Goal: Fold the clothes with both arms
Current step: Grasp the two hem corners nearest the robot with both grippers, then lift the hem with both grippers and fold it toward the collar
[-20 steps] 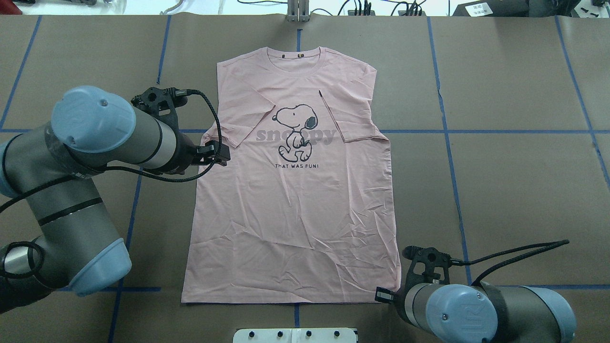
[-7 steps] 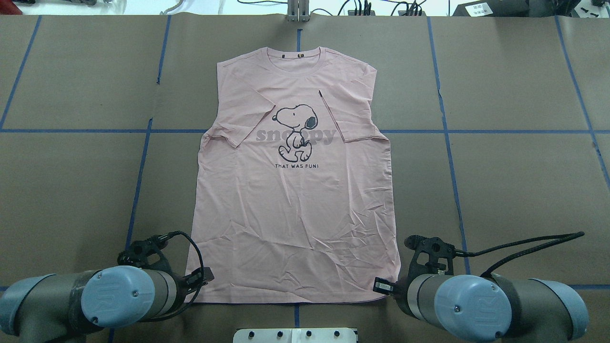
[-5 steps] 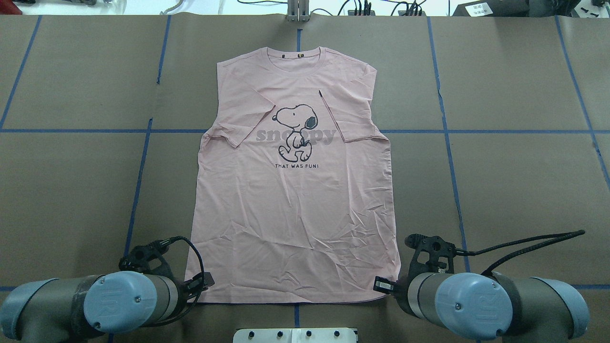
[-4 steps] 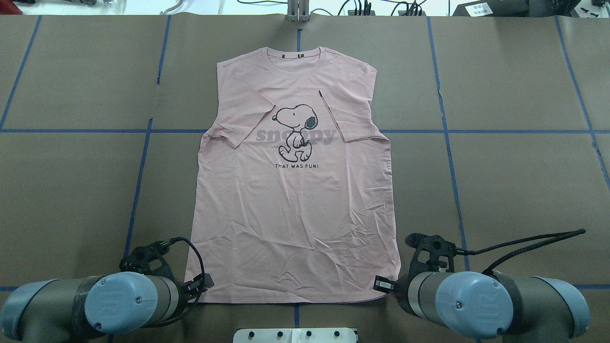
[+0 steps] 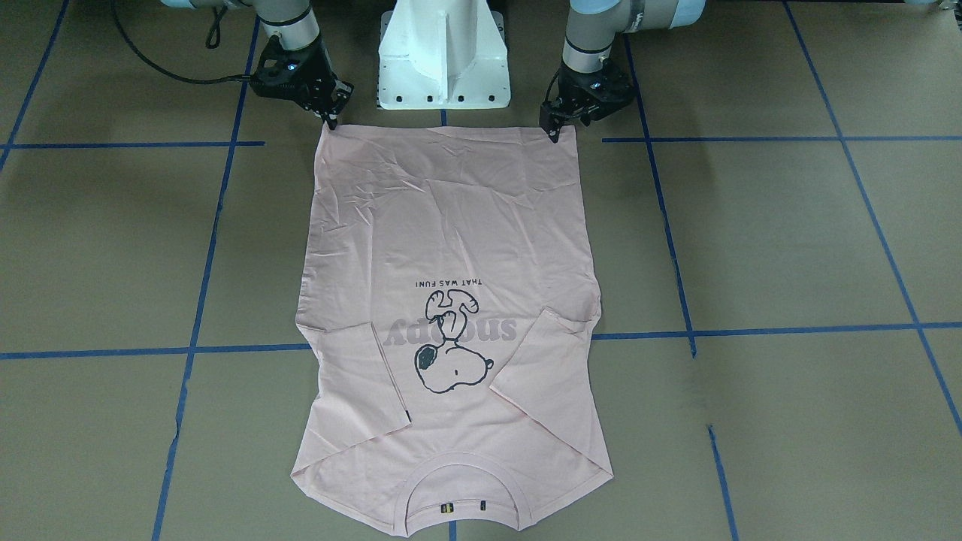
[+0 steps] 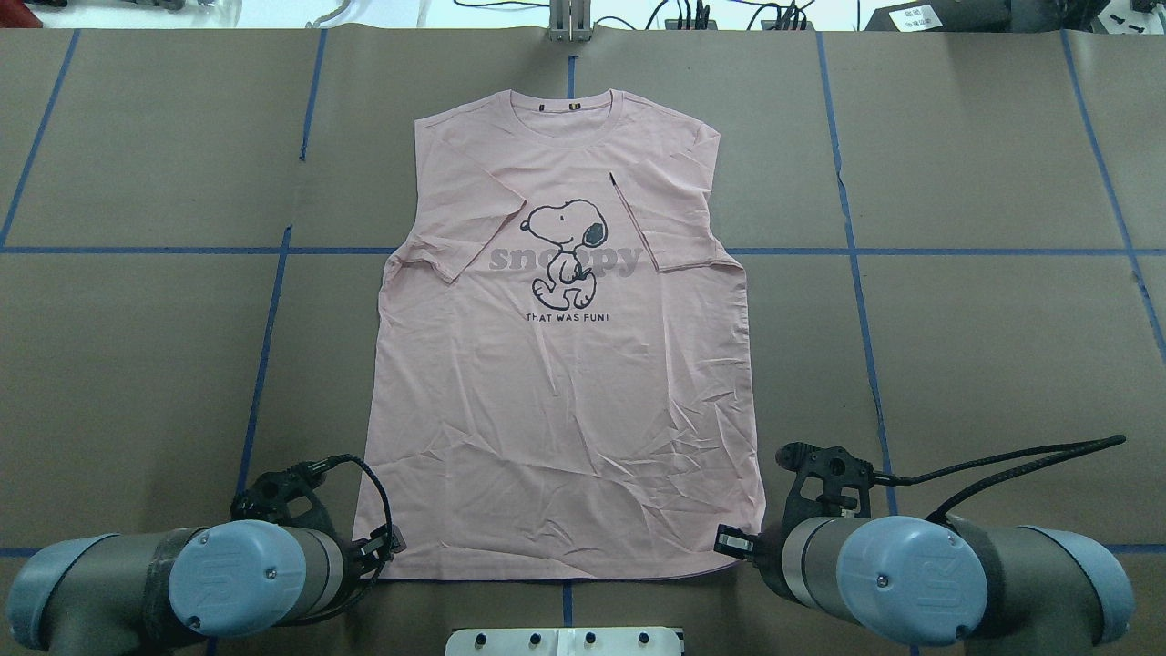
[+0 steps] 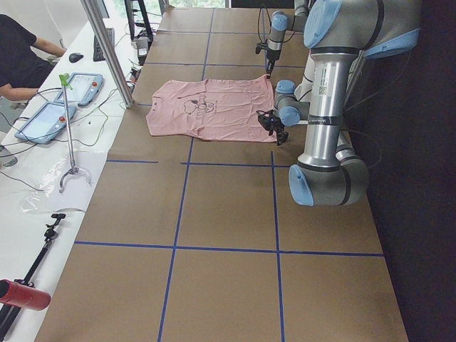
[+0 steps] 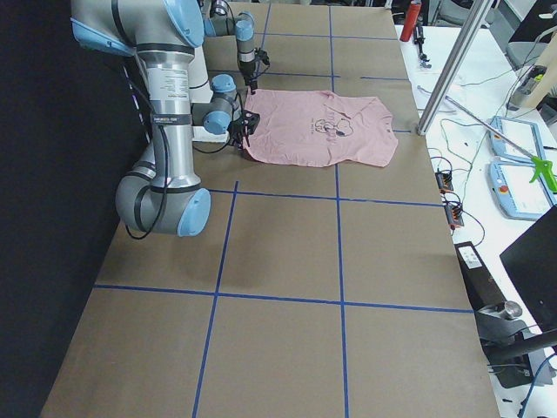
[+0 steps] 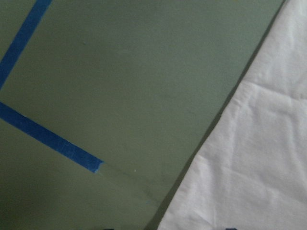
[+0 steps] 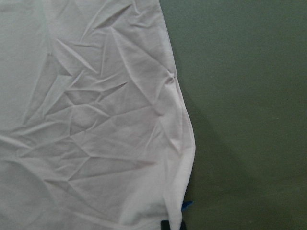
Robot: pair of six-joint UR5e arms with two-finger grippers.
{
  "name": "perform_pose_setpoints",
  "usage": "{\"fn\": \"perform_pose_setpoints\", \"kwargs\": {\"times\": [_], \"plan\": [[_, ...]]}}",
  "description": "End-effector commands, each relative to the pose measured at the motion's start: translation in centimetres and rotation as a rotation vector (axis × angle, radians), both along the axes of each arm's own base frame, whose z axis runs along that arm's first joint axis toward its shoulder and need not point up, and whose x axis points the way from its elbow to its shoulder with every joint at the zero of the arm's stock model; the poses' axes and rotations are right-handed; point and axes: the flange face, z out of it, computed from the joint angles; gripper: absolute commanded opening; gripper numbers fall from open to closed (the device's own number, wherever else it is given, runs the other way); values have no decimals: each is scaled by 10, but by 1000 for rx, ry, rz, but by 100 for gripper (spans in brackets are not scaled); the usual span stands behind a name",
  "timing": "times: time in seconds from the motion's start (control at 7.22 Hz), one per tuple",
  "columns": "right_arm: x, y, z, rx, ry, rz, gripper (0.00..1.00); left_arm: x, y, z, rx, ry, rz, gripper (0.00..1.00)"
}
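T-shirt between left pincer, right pincer

Pale pink T-shirt showing a black-outlined Snoopy print, and around the T-shirt a brown table gridded in blue tape.

Both wrist views are fairly clear. The right gripper pinches the shirt; the left gripper does not yet.

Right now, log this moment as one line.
T-shirt: flat, print up, sleeves folded in | left gripper: at one hem corner | right gripper: at other hem corner | grip: right only
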Motion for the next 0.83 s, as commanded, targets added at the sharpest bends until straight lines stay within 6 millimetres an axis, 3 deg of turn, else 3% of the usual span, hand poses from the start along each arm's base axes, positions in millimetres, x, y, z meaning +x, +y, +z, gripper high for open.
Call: {"fn": "perform_pose_setpoints", "kwargs": {"times": [0.0,0.28,0.42,0.69], "plan": [[0,0,0,1,1,0,0,1,0,-2,-1,4,-3,60],[0,0,0,1,1,-2,0,0,-1,-3,-22,8,-27,9],[1,-1,0,1,0,-1,0,0,-1,-3,-22,7,-29,0],[3,-4,-1,0,-2,-2,0,-5,-5,-11,-21,25,-34,0]]}}
